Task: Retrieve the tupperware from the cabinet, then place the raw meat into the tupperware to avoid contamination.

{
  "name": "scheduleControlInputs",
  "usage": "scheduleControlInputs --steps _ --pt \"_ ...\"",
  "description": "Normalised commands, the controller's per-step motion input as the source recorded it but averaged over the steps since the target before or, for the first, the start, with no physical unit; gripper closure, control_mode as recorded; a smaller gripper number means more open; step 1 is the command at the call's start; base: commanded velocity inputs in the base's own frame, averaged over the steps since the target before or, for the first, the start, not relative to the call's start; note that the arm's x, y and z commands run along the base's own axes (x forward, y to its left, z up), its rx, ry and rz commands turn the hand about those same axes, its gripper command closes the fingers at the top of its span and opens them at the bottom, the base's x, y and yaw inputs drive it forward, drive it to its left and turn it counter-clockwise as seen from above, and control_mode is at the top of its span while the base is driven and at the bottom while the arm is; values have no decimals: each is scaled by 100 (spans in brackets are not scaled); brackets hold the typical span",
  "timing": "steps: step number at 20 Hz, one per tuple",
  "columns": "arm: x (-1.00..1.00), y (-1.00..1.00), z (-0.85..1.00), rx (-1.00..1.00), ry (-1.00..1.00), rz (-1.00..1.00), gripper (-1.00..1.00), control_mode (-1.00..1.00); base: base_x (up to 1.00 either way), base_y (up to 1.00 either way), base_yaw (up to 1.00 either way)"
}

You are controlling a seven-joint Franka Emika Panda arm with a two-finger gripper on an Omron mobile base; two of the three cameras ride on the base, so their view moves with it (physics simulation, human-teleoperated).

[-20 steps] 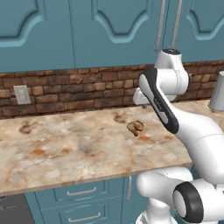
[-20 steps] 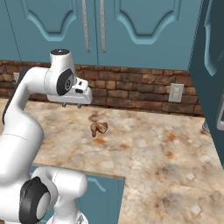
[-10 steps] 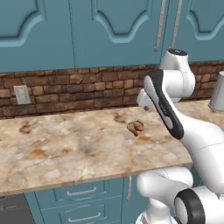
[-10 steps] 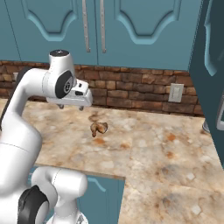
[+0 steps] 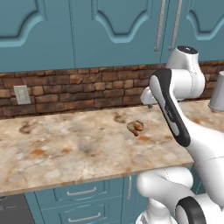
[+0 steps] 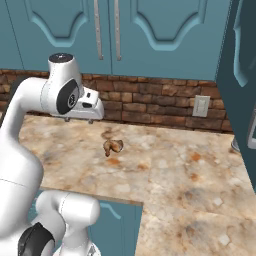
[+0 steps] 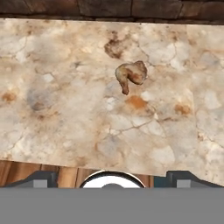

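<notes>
The raw meat (image 5: 135,127) (image 6: 113,146) (image 7: 131,75) is a small curled brown-and-tan lump lying on the marble counter (image 5: 65,148), near the brick backsplash. My gripper (image 6: 79,120) (image 5: 148,105) (image 7: 112,179) hangs above the counter, a little nearer the front than the meat, pointing down. Its fingertips (image 7: 41,178) stand far apart with nothing between them, so it is open. The teal cabinet (image 5: 113,30) (image 6: 165,35) above the counter has its doors shut. The tupperware is hidden.
A grey metal cylinder (image 5: 217,92) stands on the counter at the far right. A wall outlet (image 5: 19,94) (image 6: 201,105) sits in the brick backsplash. Teal drawers (image 5: 83,203) run under the counter. A tall dark teal unit (image 6: 240,75) bounds the counter's right end.
The arm's upper joint has drifted slightly up and to the side, carrying the hand with it. The meat lies where it was.
</notes>
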Motion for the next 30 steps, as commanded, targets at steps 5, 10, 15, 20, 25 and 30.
scheduleControlInputs --steps 5,10,15,20,25,30 --pt "-17 0 36 0 -11 0 -100 -100 0 0 0" --pt "-13 0 33 0 -14 0 -100 -100 0 0 0" --pt "-8 0 36 0 -16 0 -100 -100 0 0 0" --pt "-10 0 40 0 -17 0 -100 -100 0 0 0" --pt "-13 0 37 0 -22 0 -100 -100 0 0 0" --pt "-14 0 20 0 -29 0 -100 -100 0 0 0"
